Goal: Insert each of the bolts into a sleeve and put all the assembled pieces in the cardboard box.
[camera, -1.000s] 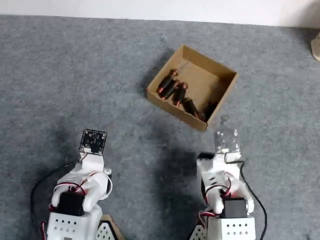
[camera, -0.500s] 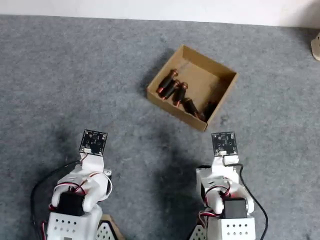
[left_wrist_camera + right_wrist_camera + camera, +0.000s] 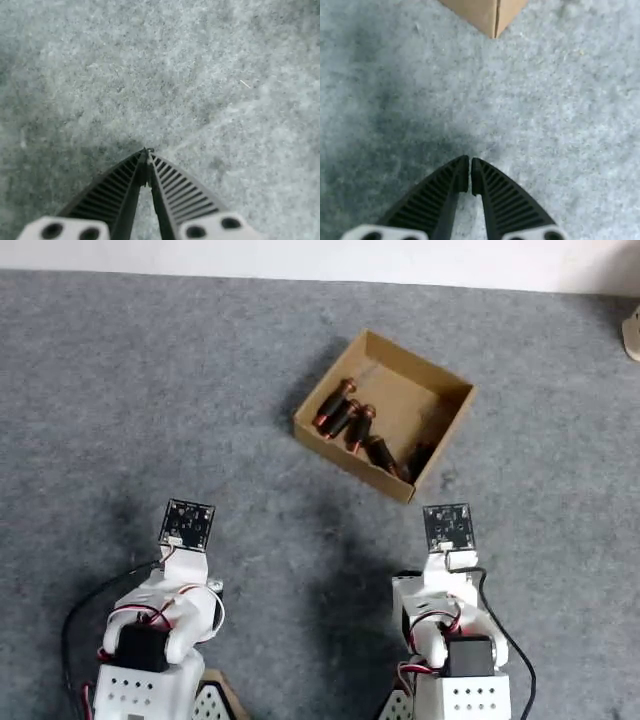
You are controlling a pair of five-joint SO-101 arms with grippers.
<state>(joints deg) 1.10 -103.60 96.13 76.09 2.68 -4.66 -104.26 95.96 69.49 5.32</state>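
Right hand (image 3: 470,167) closed near cardboard box (image 3: 481,12).

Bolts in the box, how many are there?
4 for sure, inside the open brown cardboard box: three dark, red-tipped bolt pieces side by side at its left, one along the near wall. A shadowed dark shape may be a fifth.

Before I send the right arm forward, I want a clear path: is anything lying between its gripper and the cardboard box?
Nothing visible stands in the way. Only bare grey carpet lies between the right gripper, shut and empty, and the near corner of the cardboard box.
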